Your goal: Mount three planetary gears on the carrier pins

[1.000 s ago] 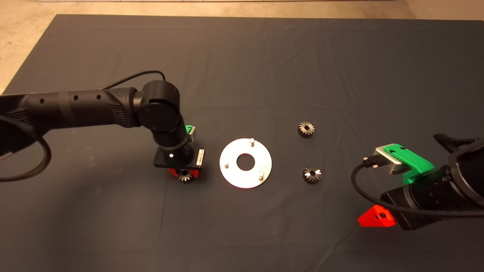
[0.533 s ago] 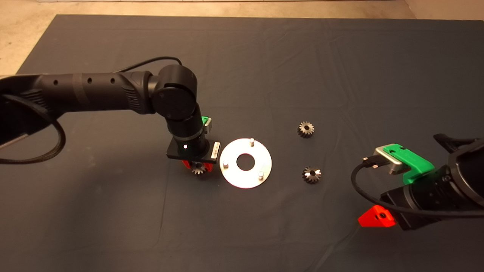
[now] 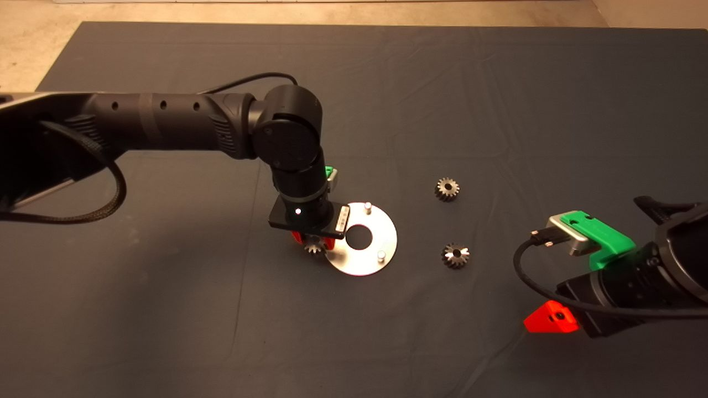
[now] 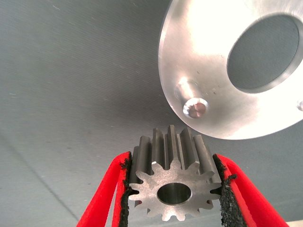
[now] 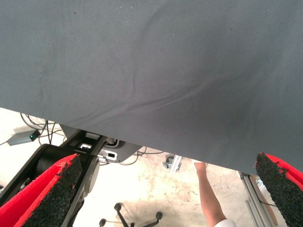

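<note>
Left gripper [image 3: 313,243] over the disc's [image 3: 381,237] left rim, jaws clamped on one planetary gear [image 4: 173,182], bore visible, just beside the nearest carrier pin [image 4: 195,107]. Two more gears [image 3: 447,189] [image 3: 456,255] lie on the mat [image 3: 498,99] toward its right edge. Right gripper [image 5: 165,198] parked at the mat's lower right, jaws wide, nothing held.

A wrinkled dark mat [image 3: 498,83] covers the surface, pale concrete floor [image 3: 33,50] showing beyond its edge, where cables [image 5: 35,127], a wheeled chair base [image 5: 137,218] and a person's arm [image 5: 208,198] appear.
</note>
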Robot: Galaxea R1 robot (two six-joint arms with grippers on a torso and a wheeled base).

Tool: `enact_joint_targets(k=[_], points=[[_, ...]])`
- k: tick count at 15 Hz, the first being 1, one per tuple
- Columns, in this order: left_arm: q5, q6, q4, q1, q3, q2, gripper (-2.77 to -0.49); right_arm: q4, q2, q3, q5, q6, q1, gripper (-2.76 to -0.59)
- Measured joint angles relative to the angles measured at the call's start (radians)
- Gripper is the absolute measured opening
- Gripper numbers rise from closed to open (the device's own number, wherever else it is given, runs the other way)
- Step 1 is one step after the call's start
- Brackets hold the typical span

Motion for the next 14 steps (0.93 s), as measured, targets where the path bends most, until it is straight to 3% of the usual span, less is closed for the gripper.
enact_joint_targets(k=[2,6,10,14], points=[[0.008,-0.002,0.0,-0.004,0.0,0.008,-2.25,0.0,0.0,0.0,0.0,0.0,0.0,-0.61],[0.004,-0.002,-0.001,-0.004,-0.007,0.042,-2.25,0.0,0.0,0.0,0.0,0.0,0.0,-0.61],[0.008,0.002,-0.001,-0.004,-0.028,0.043,-2.25,0.0,0.0,0.0,0.001,0.0,0.0,-0.61],[-0.007,0.009,-0.001,-0.004,-0.031,0.043,-2.25,0.0,0.0,0.0,0.0,0.0,0.0,-0.61]])
